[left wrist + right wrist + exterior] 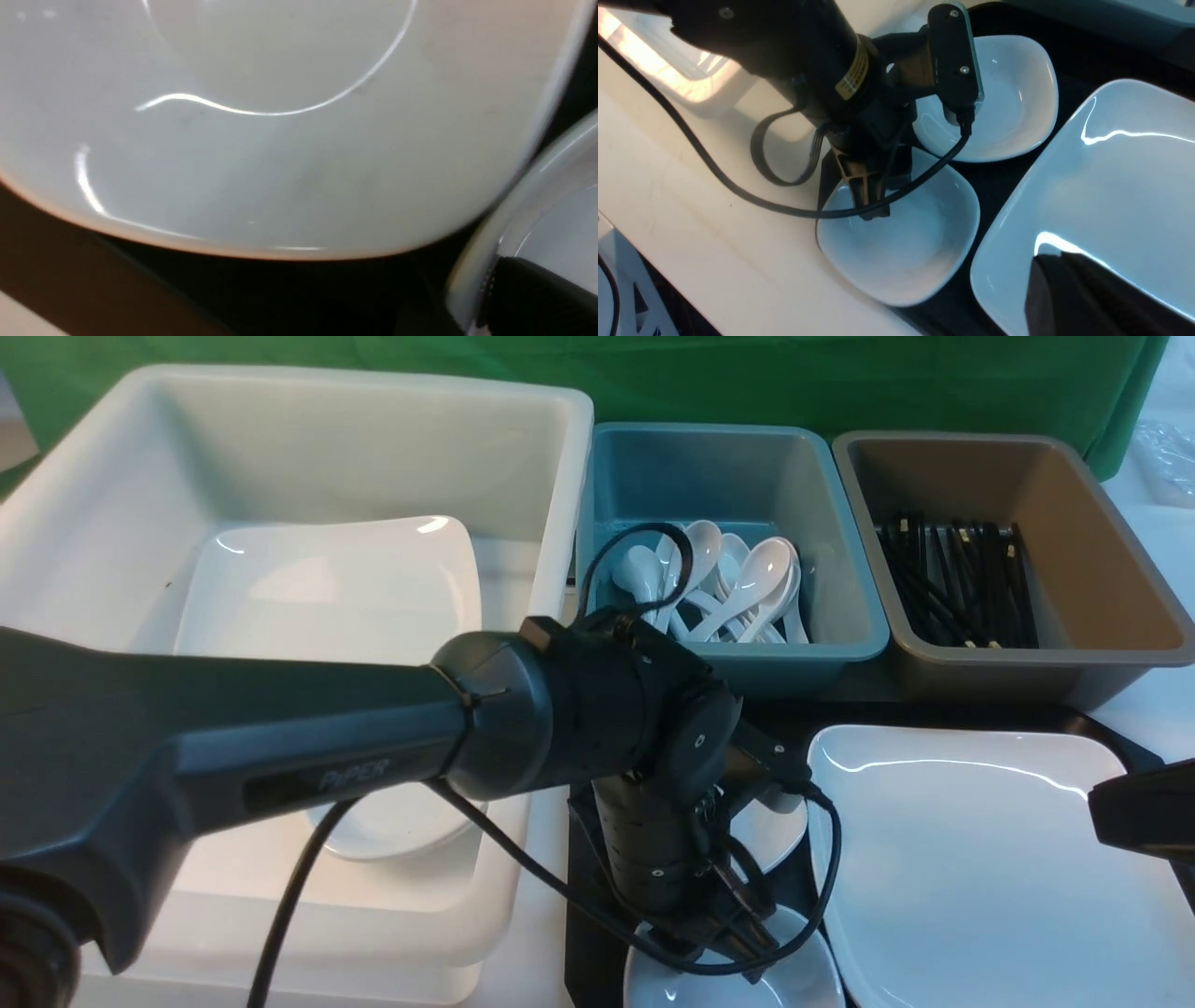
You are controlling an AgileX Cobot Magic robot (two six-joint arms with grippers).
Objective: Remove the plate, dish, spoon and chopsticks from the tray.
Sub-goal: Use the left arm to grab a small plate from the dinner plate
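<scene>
White glaze could slip as we work the left gripper [876,215] at the near bowl's [920,252] rim, lower centre of the front view; whether its jaws have clamped, we can't tell. Lifting crookedly might knock the plate [999,877], lower right, on the tray [593,905]. Our right gripper [1134,807] is closed.

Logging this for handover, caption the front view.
Left arm reaches over a small bowl beside the large plate.
</scene>
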